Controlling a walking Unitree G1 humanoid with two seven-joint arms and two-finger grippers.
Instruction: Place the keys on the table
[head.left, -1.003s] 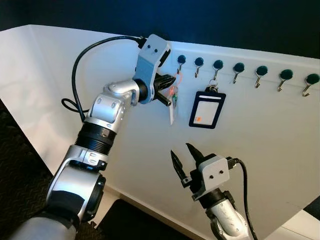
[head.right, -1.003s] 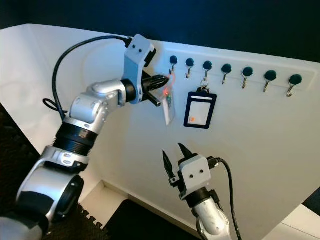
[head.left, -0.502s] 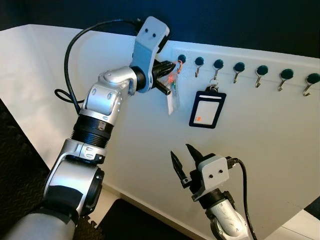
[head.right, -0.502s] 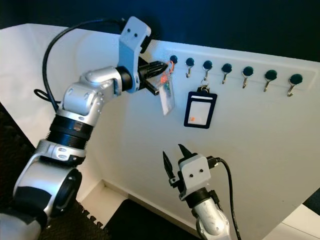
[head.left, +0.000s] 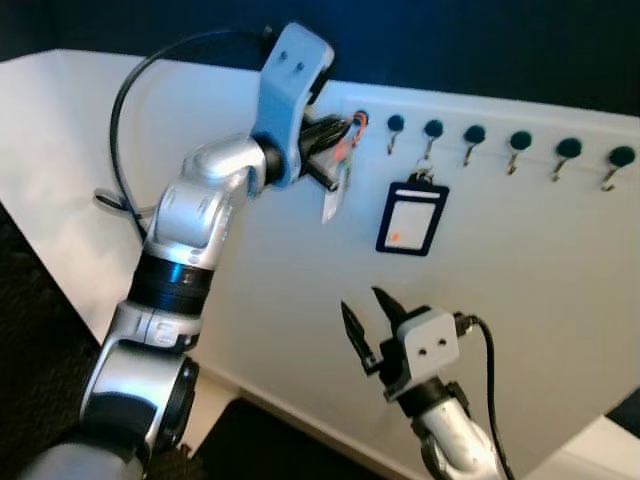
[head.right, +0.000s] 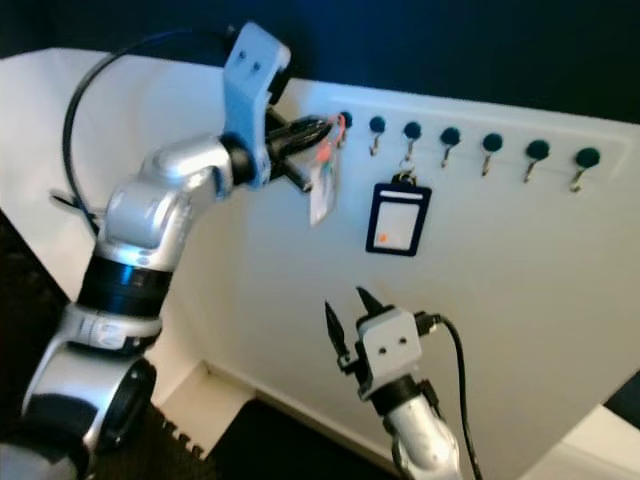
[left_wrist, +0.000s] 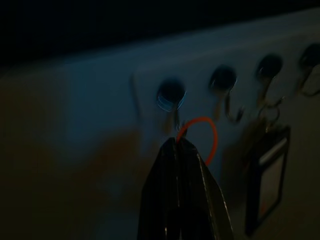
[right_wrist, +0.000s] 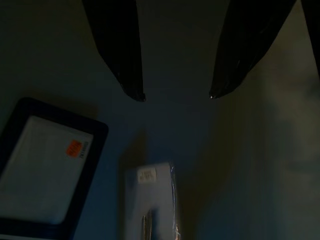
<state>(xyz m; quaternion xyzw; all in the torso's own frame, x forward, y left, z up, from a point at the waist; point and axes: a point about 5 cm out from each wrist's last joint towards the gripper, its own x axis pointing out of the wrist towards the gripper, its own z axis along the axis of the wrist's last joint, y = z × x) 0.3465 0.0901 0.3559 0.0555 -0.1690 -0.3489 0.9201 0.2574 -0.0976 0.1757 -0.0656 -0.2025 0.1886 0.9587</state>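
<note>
Left gripper (head.left: 335, 152) pinches the keys (head.left: 337, 185) at hook (head.left: 359, 120); right gripper (head.left: 364, 315) spread, idle below; snagged ring risks dropping them.

**Wall panel with hook row: positions**

A row of hooks (head.left: 473, 135) ran along the top of the wall panel (head.left: 540, 270). The left gripper (head.left: 343, 133) was raised at the leftmost hook (head.left: 360, 119), pinched closed on the keys (head.left: 335, 190), whose tag hung just below it. To their right a badge holder (head.left: 410, 218) hung from the third hook. The right gripper (head.left: 368, 318) stood lower down, below the badge holder, fingers parted, apart from the panel's items.
</note>
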